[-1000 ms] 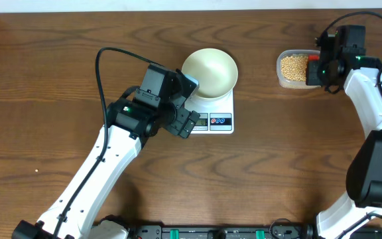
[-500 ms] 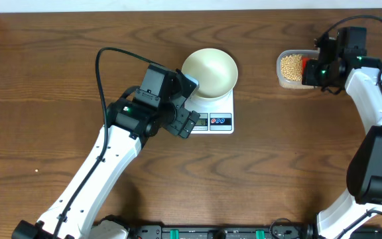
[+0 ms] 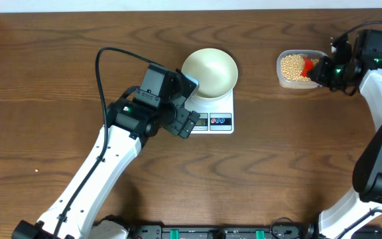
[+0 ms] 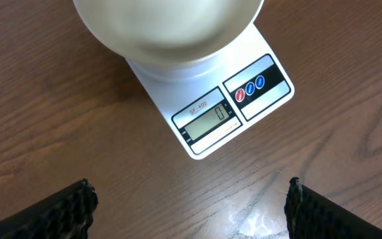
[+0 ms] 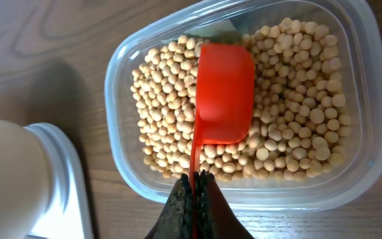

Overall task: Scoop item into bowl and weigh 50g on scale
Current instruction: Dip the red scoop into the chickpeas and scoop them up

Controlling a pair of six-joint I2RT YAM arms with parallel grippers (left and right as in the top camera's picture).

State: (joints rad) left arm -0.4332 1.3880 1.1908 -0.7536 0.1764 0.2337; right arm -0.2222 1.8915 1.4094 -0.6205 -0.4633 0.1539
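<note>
The cream-white bowl (image 3: 209, 72) stands on the white scale (image 3: 219, 109); it looks empty, and the display (image 4: 209, 120) reads 0. My left gripper (image 3: 190, 122) is open and empty, hovering just in front of the scale's left front corner. My right gripper (image 5: 195, 189) is shut on the handle of a red scoop (image 5: 221, 93), which lies face down on the tan beans (image 5: 290, 126) in the clear plastic tub (image 5: 244, 189). The overhead view shows the scoop (image 3: 307, 66) inside the tub (image 3: 294, 82) with the gripper (image 3: 323, 72) at its right side.
The tub of beans sits at the back right of the wooden table, about a hand's width right of the bowl. The scale's three round buttons (image 4: 249, 88) face the front. The left arm (image 3: 105, 159) crosses the table's left front.
My right arm has swung to the right while the red scoop has come into view over the beans in the tub. The left arm, bowl and scale have not moved.
</note>
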